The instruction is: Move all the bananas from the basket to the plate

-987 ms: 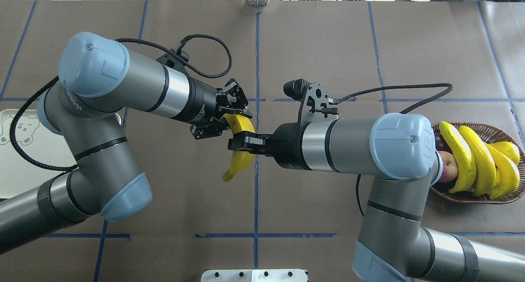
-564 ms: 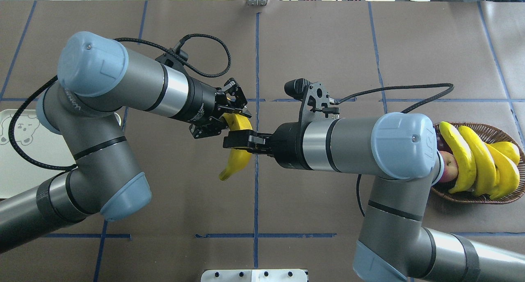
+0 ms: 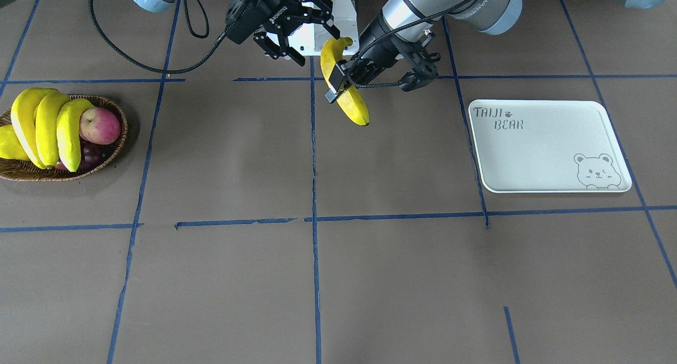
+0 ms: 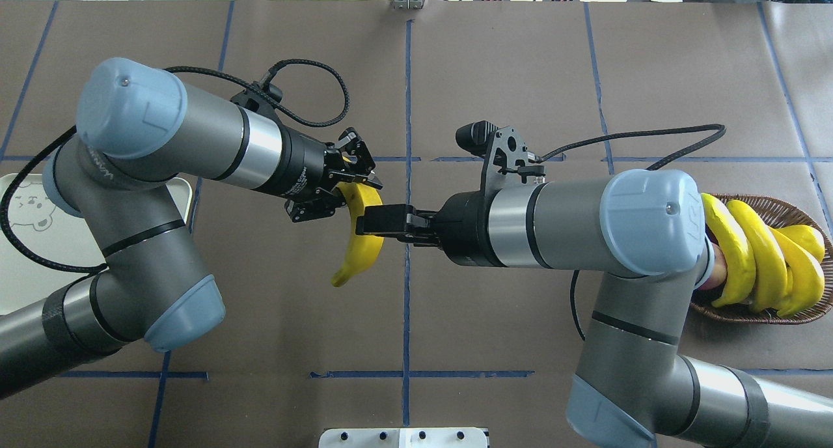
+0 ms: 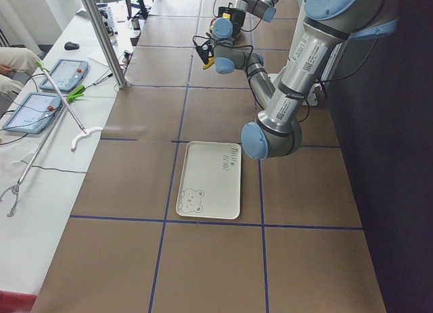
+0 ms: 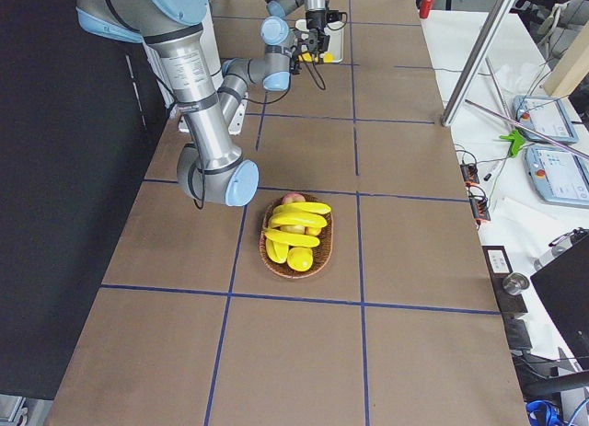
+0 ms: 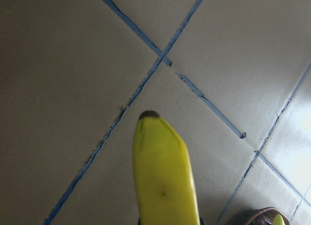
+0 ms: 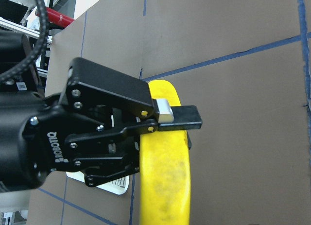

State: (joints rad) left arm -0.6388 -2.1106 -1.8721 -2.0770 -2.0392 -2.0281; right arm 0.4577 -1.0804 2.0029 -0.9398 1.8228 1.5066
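Observation:
One banana (image 4: pixel 355 256) hangs in the air over the table's middle; it also shows in the front view (image 3: pixel 353 105). My left gripper (image 4: pixel 356 191) is shut on it near its far end, and the right wrist view (image 8: pixel 170 115) shows a finger pressed across it. My right gripper (image 4: pixel 366 221) is beside the same banana with its fingers spread (image 3: pixel 317 40) and is open. Three more bananas (image 4: pixel 738 252) lie across the wicker basket (image 4: pixel 748 314) at the table's right end. The off-white plate (image 3: pixel 545 152) lies bare at the left end, partly under my left arm (image 4: pixel 32 266).
The basket also holds a red apple (image 3: pixel 99 126), dark grapes (image 3: pixel 91 153) and a short yellow fruit (image 4: pixel 810 239). Blue tape lines cross the brown table cover. The robot's white base block (image 4: pixel 403 438) sits at the near edge.
My left gripper has moved left with the banana. The right fingers stayed nearly in place while the banana slid leftward between them.

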